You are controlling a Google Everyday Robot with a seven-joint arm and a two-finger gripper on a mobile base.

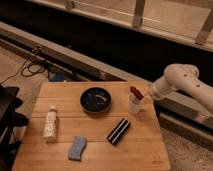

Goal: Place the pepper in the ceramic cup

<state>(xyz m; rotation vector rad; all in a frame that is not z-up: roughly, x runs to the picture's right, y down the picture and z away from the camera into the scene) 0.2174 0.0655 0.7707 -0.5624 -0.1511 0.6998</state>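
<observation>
Pepper sits right at the mouth of the cup, its red-brown body slanting up and to the left above the white rim, lower end at or just inside the opening; whether it rests on the cup I cannot tell. The cup stands near the far right part of the wooden table, just right of the dark bowl. The gripper is just beside the cup on its right, at the end of the white arm reaching in from the right edge, close to the pepper's lower end. How the tool stands, and whether it grips the pepper, I cannot tell. A black block with two pale stripes lies at a slant in front of the cup. Over on the left side, a white bottle lies across the boards, and a blue sponge lies near the front edge.
</observation>
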